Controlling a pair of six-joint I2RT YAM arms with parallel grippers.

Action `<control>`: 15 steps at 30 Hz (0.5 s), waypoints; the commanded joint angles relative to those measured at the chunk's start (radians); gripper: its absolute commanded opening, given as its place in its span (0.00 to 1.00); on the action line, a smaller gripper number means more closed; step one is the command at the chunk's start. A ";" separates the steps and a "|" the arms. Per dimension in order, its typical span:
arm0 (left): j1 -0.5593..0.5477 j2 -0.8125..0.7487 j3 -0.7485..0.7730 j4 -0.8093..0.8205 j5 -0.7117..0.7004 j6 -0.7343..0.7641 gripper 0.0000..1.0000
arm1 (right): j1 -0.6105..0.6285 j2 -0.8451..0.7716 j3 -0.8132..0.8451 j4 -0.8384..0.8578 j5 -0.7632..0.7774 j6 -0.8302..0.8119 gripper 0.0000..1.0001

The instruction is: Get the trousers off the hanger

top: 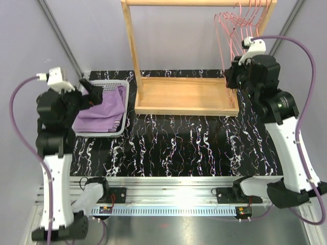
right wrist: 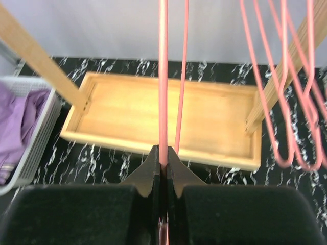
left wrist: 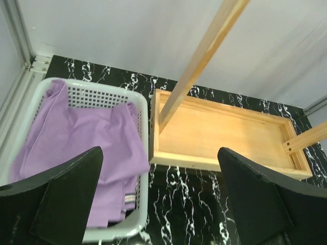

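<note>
A black marbled table (top: 194, 148) is seen, and on it a wooden rack (top: 186, 94) is placed with its tray base at the back centre. Just beside the base, to the left, a white basket (top: 108, 82) is set. The lilac trousers (top: 102, 109) are found inside this basket, lying crumpled and filling most of it; black trousers are not seen in any view. At the right end of the rack's rail several pink hangers (top: 240, 25) are hung close together, and no cloth is seen on any of them. The left gripper (top: 93, 92) is held above the basket with its jaws spread fully apart, and nothing is held in it. The right gripper (right wrist: 163, 158) is closed completely on the thin wire of one hanger (right wrist: 163, 76), low on its frame, apart from the others. It is judged that the lilac trousers are off the hanger and that the bare hanger is now being dealt with. For the next move, the wire should probably be released only when the hook is seated on the rail, which cannot be confirmed here. The neighbouring hangers are near and could be knocked or tangled when the right arm is drawn back, and the rack's right post is also close to it.
</note>
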 commanded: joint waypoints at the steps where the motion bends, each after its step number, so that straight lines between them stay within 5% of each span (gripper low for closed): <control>1: -0.001 -0.135 -0.080 -0.035 -0.036 0.037 0.99 | -0.028 0.098 0.148 0.085 0.104 -0.049 0.00; 8: -0.043 -0.341 -0.137 -0.198 -0.049 0.071 0.99 | -0.128 0.260 0.296 0.102 0.035 -0.024 0.00; 15: -0.162 -0.396 -0.140 -0.304 -0.239 0.142 0.99 | -0.165 0.392 0.359 0.086 -0.014 -0.017 0.00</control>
